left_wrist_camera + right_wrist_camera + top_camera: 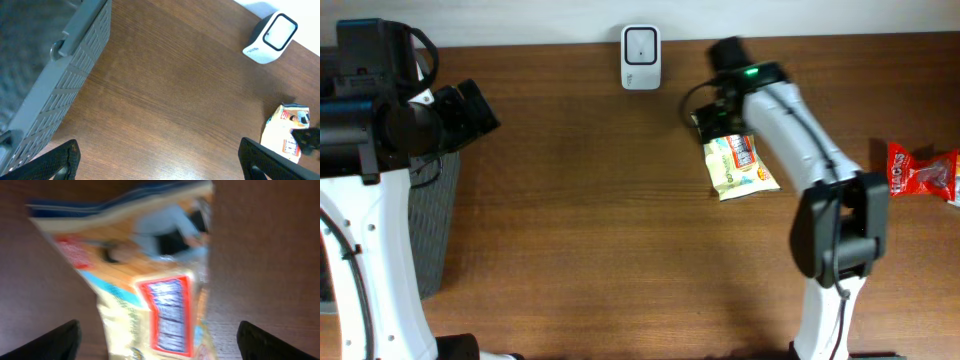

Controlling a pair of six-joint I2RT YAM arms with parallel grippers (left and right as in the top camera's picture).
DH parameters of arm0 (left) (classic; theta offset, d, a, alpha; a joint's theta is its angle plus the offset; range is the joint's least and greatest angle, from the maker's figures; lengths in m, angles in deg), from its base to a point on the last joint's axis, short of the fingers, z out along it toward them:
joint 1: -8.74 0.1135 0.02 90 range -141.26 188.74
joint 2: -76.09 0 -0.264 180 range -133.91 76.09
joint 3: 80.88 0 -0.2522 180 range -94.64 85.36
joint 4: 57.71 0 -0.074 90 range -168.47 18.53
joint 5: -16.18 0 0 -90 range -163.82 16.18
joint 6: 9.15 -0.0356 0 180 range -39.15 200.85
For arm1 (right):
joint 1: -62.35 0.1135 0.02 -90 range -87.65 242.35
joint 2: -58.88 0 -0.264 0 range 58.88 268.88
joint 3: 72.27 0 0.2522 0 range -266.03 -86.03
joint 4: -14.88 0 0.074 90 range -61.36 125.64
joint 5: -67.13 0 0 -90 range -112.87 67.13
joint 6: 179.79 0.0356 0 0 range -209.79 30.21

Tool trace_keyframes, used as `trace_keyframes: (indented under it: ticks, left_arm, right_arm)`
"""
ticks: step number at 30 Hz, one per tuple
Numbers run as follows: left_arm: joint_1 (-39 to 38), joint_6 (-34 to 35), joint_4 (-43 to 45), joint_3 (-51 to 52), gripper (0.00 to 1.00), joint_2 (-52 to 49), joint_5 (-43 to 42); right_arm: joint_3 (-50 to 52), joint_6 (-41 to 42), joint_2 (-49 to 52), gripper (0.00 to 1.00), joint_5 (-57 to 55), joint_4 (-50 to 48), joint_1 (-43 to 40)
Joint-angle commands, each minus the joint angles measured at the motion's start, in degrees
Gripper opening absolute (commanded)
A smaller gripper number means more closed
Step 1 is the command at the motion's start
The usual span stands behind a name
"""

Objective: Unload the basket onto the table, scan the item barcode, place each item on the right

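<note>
The item, a cream and orange snack packet (740, 166), lies flat on the wooden table. My right gripper (715, 118) hovers over its far end, close to the white barcode scanner (641, 44). In the right wrist view the packet (150, 295) is blurred and fills the middle, and the right gripper (160, 340) is open, its fingers well clear of both sides of the packet. The left gripper (160, 160) is open over bare wood with nothing between its fingers. From the left wrist, the scanner (271, 38) and the packet (285, 135) show at the right.
A grey slatted basket (425, 230) stands at the table's left edge, below my left arm, and shows again as the basket (55, 85) in the left wrist view. A red snack packet (920, 172) lies at the far right.
</note>
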Motion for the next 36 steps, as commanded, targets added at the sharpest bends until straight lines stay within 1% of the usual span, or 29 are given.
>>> trace_keyframes:
  ticks: [1, 2, 3, 4, 7, 11, 14, 15, 16, 17, 18, 19, 20, 23, 26, 28, 29, 32, 33, 36]
  left_arm:
    - [0.1, 0.5, 0.1, 0.0, 0.99, 0.1, 0.0]
    - [0.1, 0.5, 0.1, 0.0, 0.99, 0.1, 0.0]
    - [0.1, 0.5, 0.1, 0.0, 0.99, 0.1, 0.0]
    - [0.1, 0.5, 0.1, 0.0, 0.99, 0.1, 0.0]
    - [0.1, 0.5, 0.1, 0.0, 0.99, 0.1, 0.0]
    - [0.1, 0.5, 0.1, 0.0, 0.99, 0.1, 0.0]
    - [0.1, 0.5, 0.1, 0.0, 0.99, 0.1, 0.0]
    - [0.1, 0.4, 0.1, 0.0, 0.99, 0.1, 0.0]
    - [0.1, 0.4, 0.1, 0.0, 0.99, 0.1, 0.0]
    - [0.1, 0.5, 0.1, 0.0, 0.99, 0.1, 0.0]
    - [0.1, 0.5, 0.1, 0.0, 0.99, 0.1, 0.0]
    - [0.1, 0.5, 0.1, 0.0, 0.99, 0.1, 0.0]
    - [0.1, 0.5, 0.1, 0.0, 0.99, 0.1, 0.0]
    - [0.1, 0.5, 0.1, 0.0, 0.99, 0.1, 0.0]
    - [0.1, 0.5, 0.1, 0.0, 0.99, 0.1, 0.0]
    - [0.1, 0.5, 0.1, 0.0, 0.99, 0.1, 0.0]
    - [0.1, 0.5, 0.1, 0.0, 0.99, 0.1, 0.0]
    - [0.1, 0.5, 0.1, 0.0, 0.99, 0.1, 0.0]
    - [0.1, 0.5, 0.1, 0.0, 0.99, 0.1, 0.0]
    - [0.1, 0.5, 0.1, 0.0, 0.99, 0.1, 0.0]
  right_arm:
    - [0.4, -9.4, 1.0, 0.95, 22.8, 2.7, -8.0]
    - [0.4, -10.9, 1.4, 0.92, 26.9, 3.2, -9.4]
    - [0.5, -11.9, 1.8, 0.87, 29.7, 3.4, -10.8]
    - [0.6, -11.8, 2.0, 0.85, 30.4, 3.4, -11.8]
    - [2.3, -11.9, 2.2, 0.79, 30.4, 1.9, -13.9]
    - [7.4, -11.8, 2.2, 0.77, 30.4, -1.7, -14.1]
    - [12.2, -11.8, 2.2, 0.65, 30.4, -5.6, -14.1]
    - [13.4, -11.8, 2.2, 0.65, 30.4, -6.6, -14.1]
    - [14.1, -11.8, 2.2, 0.56, 30.4, -7.0, -14.1]
    - [14.6, -11.8, 2.2, 0.43, 30.4, -7.2, -14.1]
    - [14.7, -11.8, 2.2, 0.23, 30.4, -7.0, -14.1]
    - [14.7, -11.3, 2.2, 0.11, 30.4, -7.0, -14.1]
    - [14.6, -10.9, 2.0, 0.04, 30.5, -6.8, -14.1]
    - [13.6, -11.0, 1.0, 0.04, 31.0, -4.8, -13.8]
    - [10.6, -10.9, -0.7, 0.04, 29.2, -1.5, -13.0]
    - [8.0, -7.3, -3.0, 0.04, 22.1, 0.3, -11.5]
    - [6.3, -3.4, -5.1, 0.04, 13.4, 1.0, -9.4]
    - [5.4, 4.2, -8.2, 0.04, -3.7, 1.1, -5.4]
    - [5.4, 8.4, -9.2, 0.04, -13.0, 1.5, -3.3]
    - [5.5, 17.0, -9.7, 0.04, -33.5, 3.8, 2.8]
